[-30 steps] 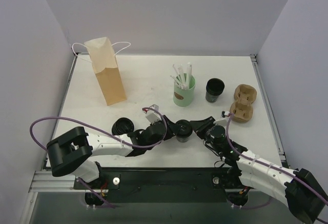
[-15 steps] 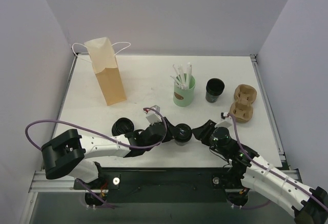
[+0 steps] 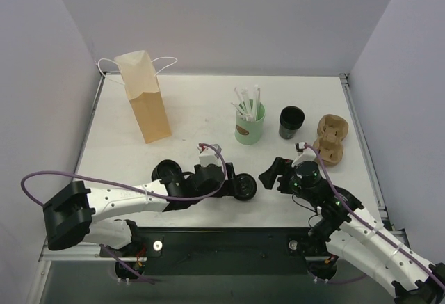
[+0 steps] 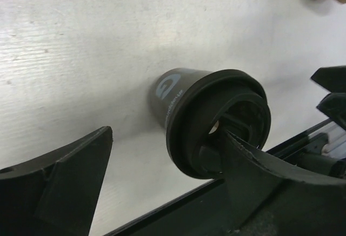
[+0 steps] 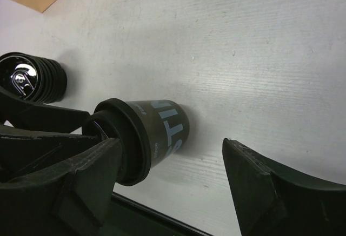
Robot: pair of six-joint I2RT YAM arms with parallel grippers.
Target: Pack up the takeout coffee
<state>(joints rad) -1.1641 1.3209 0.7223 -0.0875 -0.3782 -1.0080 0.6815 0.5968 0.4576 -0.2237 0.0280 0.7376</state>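
Note:
The takeout coffee (image 3: 245, 187) is a small black paper cup with a black lid, tipped over towards the table's near edge. The left wrist view shows it (image 4: 178, 93) just beyond my left gripper (image 4: 166, 133), which is open. One left finger (image 4: 259, 176) overlaps the lid's rim and the other is well clear on the left. My right gripper (image 5: 172, 141) is also open, with the cup (image 5: 162, 128) ahead of its left finger and nothing held. From above, the left gripper (image 3: 233, 181) is beside the cup and the right gripper (image 3: 270, 176) is a short way to its right.
A tan paper bag (image 3: 142, 95) stands at the back left. A stack of black lids (image 3: 167, 172) lies left of the left wrist. A green cup with straws (image 3: 249, 124), an open black cup (image 3: 291, 122) and a cardboard carrier (image 3: 329, 140) are at the back right.
Both grippers have opened. The right gripper has stayed about where it was, beside the cup. The cup has tipped over towards the table's edge.

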